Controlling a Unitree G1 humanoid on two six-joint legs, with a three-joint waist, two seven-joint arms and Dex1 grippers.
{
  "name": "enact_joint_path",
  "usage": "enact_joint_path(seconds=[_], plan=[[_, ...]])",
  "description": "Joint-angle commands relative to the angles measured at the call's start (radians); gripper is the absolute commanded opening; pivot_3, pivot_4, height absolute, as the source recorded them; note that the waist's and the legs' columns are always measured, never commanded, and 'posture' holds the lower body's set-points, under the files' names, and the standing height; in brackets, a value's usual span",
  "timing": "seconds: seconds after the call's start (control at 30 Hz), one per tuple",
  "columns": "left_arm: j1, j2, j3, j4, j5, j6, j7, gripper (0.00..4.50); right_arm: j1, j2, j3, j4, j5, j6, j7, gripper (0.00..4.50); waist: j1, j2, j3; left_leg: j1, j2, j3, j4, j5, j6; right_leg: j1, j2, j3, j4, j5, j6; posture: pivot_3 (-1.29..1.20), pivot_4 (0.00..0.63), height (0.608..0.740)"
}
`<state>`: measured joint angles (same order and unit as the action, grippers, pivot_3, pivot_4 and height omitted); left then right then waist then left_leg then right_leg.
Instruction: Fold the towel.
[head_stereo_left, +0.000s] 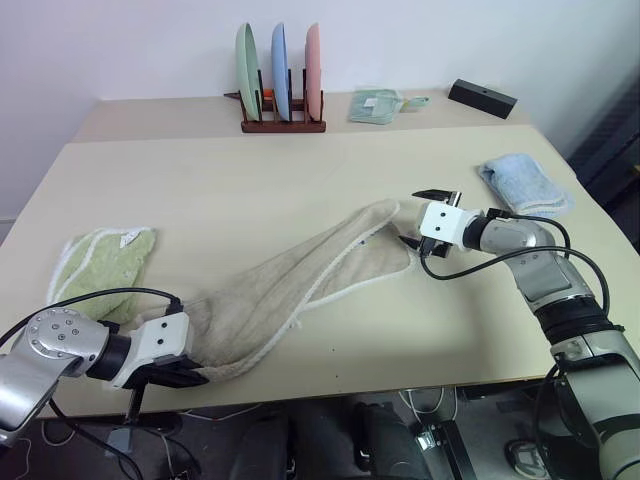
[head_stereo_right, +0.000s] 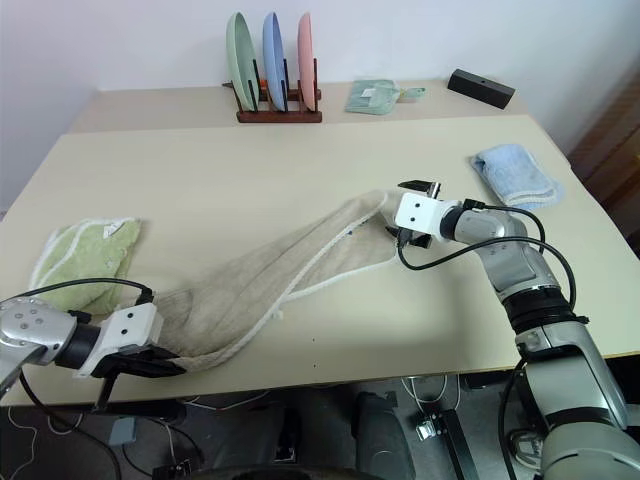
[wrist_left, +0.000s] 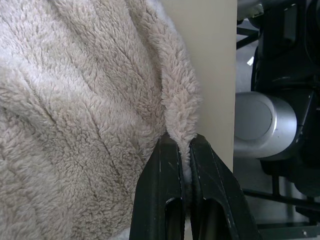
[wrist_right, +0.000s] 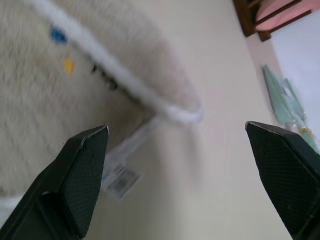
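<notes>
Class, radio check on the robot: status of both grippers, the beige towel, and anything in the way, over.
Left gripper shut on towel edge at near table corner. Right gripper open at its far end. Towel stretched, loosely folded over. Nothing in the way.

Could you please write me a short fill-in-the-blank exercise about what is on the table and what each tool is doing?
1. The left tool is shut on the ____ towel.
2. The right tool stands ____ beside that towel's far corner.
3. The rack at the table's far edge holds ____ plates.
4. The light blue towel lies near the robot's ____ arm.

Missing words: beige; open; three; right
</notes>
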<state>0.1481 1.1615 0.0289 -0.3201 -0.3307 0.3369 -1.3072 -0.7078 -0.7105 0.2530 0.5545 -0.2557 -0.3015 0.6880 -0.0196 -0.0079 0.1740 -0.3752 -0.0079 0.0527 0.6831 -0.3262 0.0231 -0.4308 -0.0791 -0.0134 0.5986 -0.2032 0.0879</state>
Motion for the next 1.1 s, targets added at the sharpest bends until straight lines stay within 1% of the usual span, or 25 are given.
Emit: enact_joint_path(seconds=[0.03,0.1,0.2,0.27,0.4,0.5,0.6,0.73,0.77,0.83,0.87,1.0,1.1], plan=[[0.018,-0.028,0.035,-0.010,0.007,0.001,0.047,0.07,-0.182,0.018,0.096,0.202,-0.200,-0.205,-0.185,4.50,-0.013,0.004,0.002,0.000,0.000,0.001,0.000,0.000,0.000,0.000,0.000,0.001,0.000,0.000,0.000,0.00,0.150,0.740],[0.029,-0.035,0.041,-0.017,0.009,0.002,0.058,0.07,-0.245,0.037,0.139,0.307,-0.269,-0.278,-0.284,4.50,-0.022,0.004,0.003,0.001,0.000,0.002,0.000,0.000,0.000,-0.001,0.000,0.002,0.001,0.000,0.000,0.00,0.150,0.740],[0.046,-0.044,0.045,-0.023,0.014,-0.002,0.067,0.07,-0.323,0.071,0.228,0.423,-0.404,-0.348,-0.459,4.50,-0.021,0.004,0.003,0.001,0.000,0.000,0.000,0.001,-0.002,-0.001,0.001,0.002,0.003,0.000,0.000,0.00,0.150,0.740],[0.050,-0.048,0.045,-0.023,0.015,-0.002,0.072,0.07,-0.365,0.102,0.275,0.493,-0.469,-0.369,-0.547,4.50,-0.023,0.004,0.003,0.001,0.000,0.001,0.000,0.004,-0.007,-0.001,0.000,0.002,0.003,0.000,0.000,0.00,0.150,0.740],[0.041,-0.055,0.044,-0.022,0.017,0.001,0.077,0.07,-0.419,0.150,0.351,0.606,-0.552,-0.384,-0.633,4.50,-0.021,0.004,0.003,0.001,-0.001,0.001,0.000,0.004,-0.007,-0.001,0.000,0.002,0.003,0.000,0.000,0.00,0.150,0.740],[0.037,-0.059,0.045,-0.026,0.016,0.005,0.079,0.07,-0.448,0.175,0.396,0.655,-0.597,-0.394,-0.685,4.50,-0.023,0.005,0.003,0.001,-0.001,0.000,0.000,0.004,-0.007,-0.001,0.000,0.002,0.004,0.000,0.000,0.00,0.150,0.740],[0.041,-0.066,0.046,-0.036,0.019,0.013,0.091,0.00,-0.462,0.186,0.391,0.674,-0.588,-0.410,-0.710,3.65,-0.022,0.005,0.003,0.001,-0.001,0.000,0.000,0.004,-0.007,-0.001,0.000,0.002,0.004,0.000,0.000,0.00,0.150,0.740],[0.041,-0.076,0.051,-0.053,0.014,0.031,0.111,0.00,-0.466,0.174,0.381,0.673,-0.578,-0.427,-0.732,1.68,-0.022,0.005,0.003,0.001,-0.001,0.000,0.000,0.004,-0.007,-0.001,0.000,0.002,0.004,0.000,0.000,0.00,0.150,0.740],[0.041,-0.080,0.056,-0.055,0.012,0.035,0.118,0.00,-0.462,0.164,0.378,0.668,-0.575,-0.435,-0.735,1.11,-0.022,0.005,0.003,0.001,-0.001,0.000,0.000,0.004,-0.007,-0.001,0.000,0.002,0.004,0.000,0.000,0.00,0.150,0.740],[0.040,-0.089,0.068,-0.059,0.009,0.039,0.131,0.00,-0.452,0.140,0.360,0.653,-0.555,-0.450,-0.728,0.18,-0.021,0.005,0.003,0.001,-0.001,0.000,0.000,0.004,-0.007,-0.001,0.000,0.002,0.005,0.000,0.000,0.00,0.150,0.740],[0.039,-0.095,0.077,-0.060,0.004,0.044,0.139,0.00,-0.446,0.125,0.350,0.641,-0.543,-0.459,-0.716,0.08,-0.021,0.005,0.003,0.001,-0.001,0.000,0.000,0.004,-0.007,-0.001,0.000,0.002,0.004,0.000,0.000,0.00,0.150,0.740],[0.027,-0.119,0.123,-0.082,-0.031,0.078,0.170,0.00,-0.399,0.052,0.274,0.565,-0.425,-0.533,-0.575,0.08,-0.022,0.005,0.003,0.001,-0.001,-0.001,0.000,0.004,-0.007,-0.001,0.000,0.002,0.004,0.000,0.000,0.00,0.150,0.740],[-0.011,-0.158,0.192,-0.104,-0.114,0.157,0.216,0.00,-0.310,-0.036,0.205,0.442,-0.259,-0.582,-0.345,0.08,-0.023,0.004,0.003,0.001,0.000,-0.001,0.000,0.004,-0.007,-0.001,0.000,0.002,0.004,0.001,0.001,0.00,0.150,0.740]])
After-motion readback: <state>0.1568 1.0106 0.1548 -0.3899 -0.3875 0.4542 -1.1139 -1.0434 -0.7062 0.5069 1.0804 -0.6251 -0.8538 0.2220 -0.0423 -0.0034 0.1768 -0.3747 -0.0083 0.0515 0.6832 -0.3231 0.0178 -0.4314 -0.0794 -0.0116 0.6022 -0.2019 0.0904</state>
